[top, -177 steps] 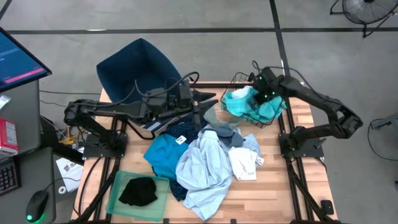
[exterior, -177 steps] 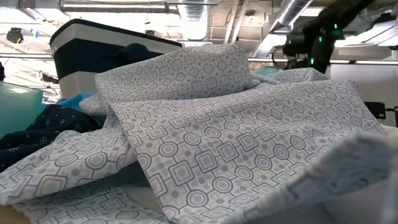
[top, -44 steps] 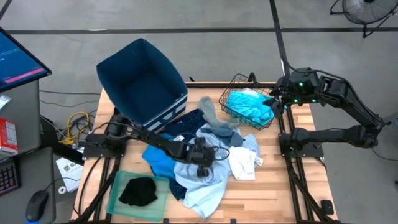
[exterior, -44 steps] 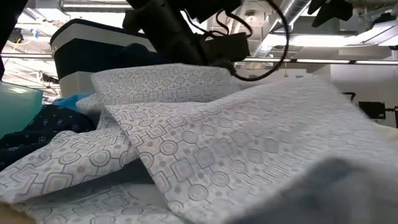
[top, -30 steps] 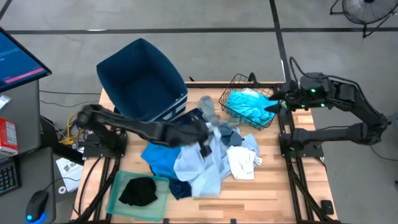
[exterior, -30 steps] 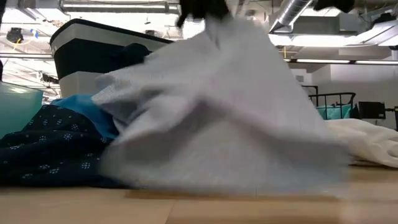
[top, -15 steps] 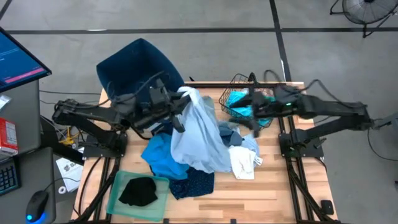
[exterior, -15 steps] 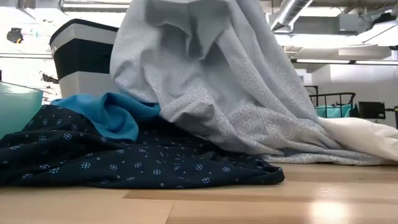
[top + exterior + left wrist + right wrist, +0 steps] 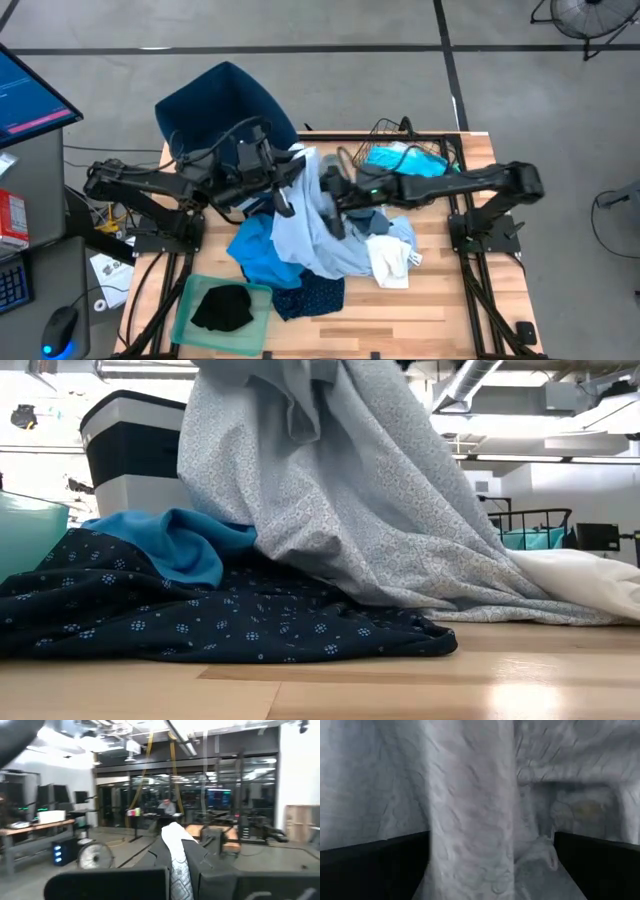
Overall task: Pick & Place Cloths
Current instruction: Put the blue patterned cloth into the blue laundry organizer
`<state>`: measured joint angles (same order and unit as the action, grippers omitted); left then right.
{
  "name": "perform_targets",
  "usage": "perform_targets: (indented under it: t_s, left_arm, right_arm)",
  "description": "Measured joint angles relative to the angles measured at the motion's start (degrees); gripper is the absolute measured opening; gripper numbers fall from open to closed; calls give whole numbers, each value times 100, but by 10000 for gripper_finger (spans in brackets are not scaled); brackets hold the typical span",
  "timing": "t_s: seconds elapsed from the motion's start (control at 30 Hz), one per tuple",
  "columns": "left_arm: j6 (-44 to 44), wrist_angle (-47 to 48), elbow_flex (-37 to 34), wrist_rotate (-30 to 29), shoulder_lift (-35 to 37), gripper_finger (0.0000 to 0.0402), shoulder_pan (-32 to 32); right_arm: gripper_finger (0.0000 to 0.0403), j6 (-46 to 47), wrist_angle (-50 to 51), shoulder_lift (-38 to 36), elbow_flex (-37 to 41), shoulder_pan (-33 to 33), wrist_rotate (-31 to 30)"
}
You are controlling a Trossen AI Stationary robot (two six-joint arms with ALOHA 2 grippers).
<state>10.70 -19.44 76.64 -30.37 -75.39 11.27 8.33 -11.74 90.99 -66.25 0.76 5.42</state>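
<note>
At the worktop's near left corner, a flat green plastic tray (image 9: pixel 192 300) is holding a crumpled black cloth (image 9: pixel 222 307), seemingly sorted there already. Behind it, the rigid dark blue bin (image 9: pixel 222 110) is sitting upright at the far left corner with its mouth facing up, probably so that garments can be dropped in from above.

The left hand (image 9: pixel 290 180) is clenched on an upper fold of the large pale blue patterned shirt (image 9: pixel 315 225); its wrist view shows a strip of that fabric pinched between the dark fingers (image 9: pixel 200 870). It is holding the fold lifted beside the bin while the rest of the shirt is trailing down onto the heap, so the garment is only partly clear of the other cloths. In the low view the shirt is hanging like a tent over a bright blue cloth (image 9: pixel 190 540) and a dotted navy cloth (image 9: pixel 200 615), both lying flat on the worktop beneath it.

The right hand (image 9: pixel 335 195) is reaching across the middle of the worktop into the same shirt with its fingers spread wide. Its wrist view shows the fabric draping between the two fingers, with no grip closed on it yet. Judging by this, it is positioning for a second hold so the long garment can be carried without dragging.

Further right, a white cloth (image 9: pixel 390 262) is lying at the heap's edge, and a black wire basket (image 9: pixel 385 130) at the far right is holding a turquoise cloth (image 9: pixel 405 160).
</note>
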Motion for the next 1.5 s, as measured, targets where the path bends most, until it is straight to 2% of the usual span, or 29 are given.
perform_targets:
  t_s: [0.1,0.17,0.23,0.37,0.4,0.53,0.7,0.8,0.93,1.03,1.17,1.33,1.5]
  left_arm:
    - [-3,-14,-7,441,-10,0,3]
    - [-38,-151,-6,802,-12,0,54]
    - [-46,-203,-4,1046,6,0,129]
    - [-60,-270,8,1286,5,0,363]
    - [-61,-286,10,1285,8,0,433]
    - [-61,-271,13,1280,8,0,757]
    - [-61,-128,18,1152,-42,0,971]
    - [-57,-143,17,748,-133,0,958]
    - [-42,-170,28,-308,-407,3,777]
    - [-25,-76,15,-779,-752,14,488]
    - [133,-70,7,-566,-1262,50,79]
    - [81,-131,7,-472,-1849,133,-271]
    - [115,-139,9,-484,-2075,238,-337]
  right_arm:
    - [377,442,14,479,-280,-11,60]
    - [336,525,154,702,-516,-9,71]
    - [265,430,381,798,-797,-7,109]
    - [53,28,991,781,-1523,-93,584]
    - [30,-51,1281,718,-1699,-131,679]
    - [7,-436,2254,291,-2663,-323,754]
    - [4,-823,3405,-110,-4310,-681,796]
    - [3,-834,4182,-126,-5450,-936,825]
    - [2,-822,4888,-74,-6786,-1136,820]
    - [1,-434,4405,-266,-6657,-1184,862]
    - [1,-104,4493,-428,-6641,-1289,950]
    - [1,-76,4730,-405,-6630,-1089,1004]
    - [1,-207,5066,-410,-6632,-993,995]
